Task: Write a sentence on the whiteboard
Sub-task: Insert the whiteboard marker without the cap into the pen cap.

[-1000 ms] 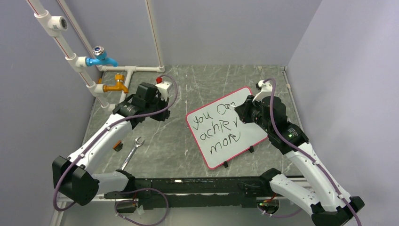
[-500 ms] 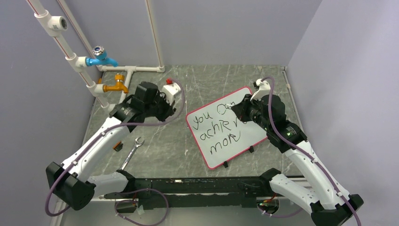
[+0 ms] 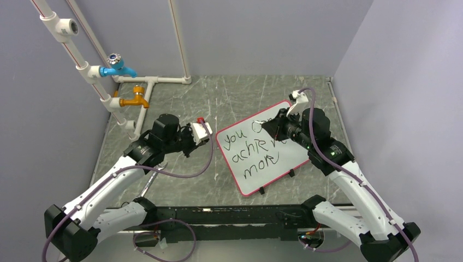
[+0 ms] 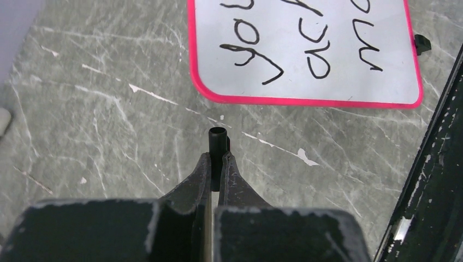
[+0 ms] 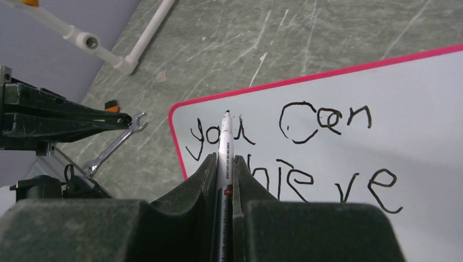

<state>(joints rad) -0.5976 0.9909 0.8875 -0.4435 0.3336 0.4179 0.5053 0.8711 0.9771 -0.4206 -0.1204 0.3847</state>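
A: Where's the whiteboard?
B: Flat on the table, beneath the right gripper, which pinches a marker over "you"
A: The left gripper?
B: Clamped on a black cap, just short of the whiteboard's edge

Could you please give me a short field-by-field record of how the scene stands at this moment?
whiteboard: lying on the table, reads "you can achieve more"
right gripper: shut on the marker
marker tip: over the word "you"; whether it touches cannot be told
left gripper: shut on a small black cap, just outside the board's rim
wrench: on the table, left of the board
taps: blue tap above orange tap, far left
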